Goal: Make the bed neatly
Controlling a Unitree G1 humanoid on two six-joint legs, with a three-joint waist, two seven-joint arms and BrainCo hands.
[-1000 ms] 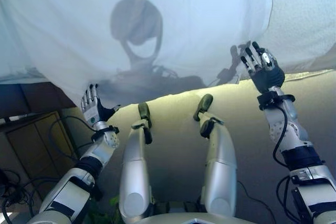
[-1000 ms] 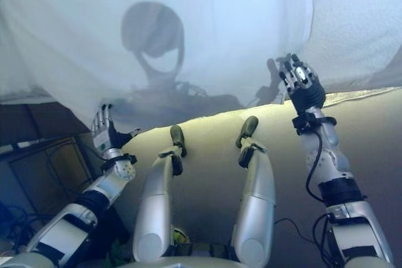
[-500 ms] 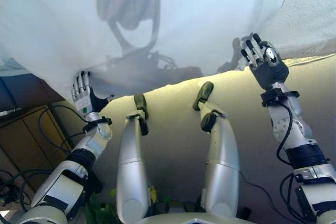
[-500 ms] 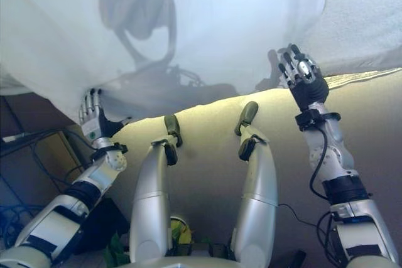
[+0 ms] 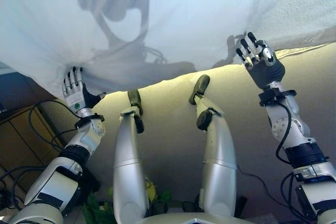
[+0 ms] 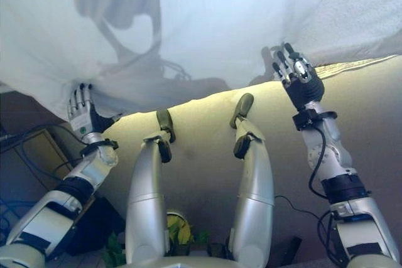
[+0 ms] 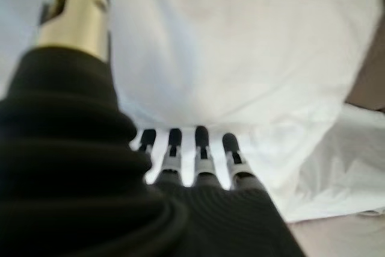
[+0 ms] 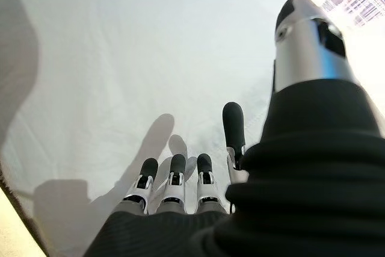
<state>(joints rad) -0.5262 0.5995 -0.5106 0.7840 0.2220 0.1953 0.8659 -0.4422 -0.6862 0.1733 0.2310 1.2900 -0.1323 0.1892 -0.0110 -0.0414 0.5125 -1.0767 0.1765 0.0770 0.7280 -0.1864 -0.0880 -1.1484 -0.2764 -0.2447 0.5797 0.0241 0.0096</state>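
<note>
Setting: a bedroom in a home. A bed [image 5: 173, 129] fills the foreground, covered by a thin white sheet [image 5: 173, 19] with a textured white blanket [image 5: 310, 9] at the right. A wooden cabinet [image 5: 26, 140] stands beside the bed on the left.

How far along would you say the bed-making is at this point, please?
Done: the white sheet already covers the mattress top. In hand: the left hand and right hand, fingers straight, rest at its near edge. Left: the edge hangs crooked, wrinkled by the left hand.
</note>
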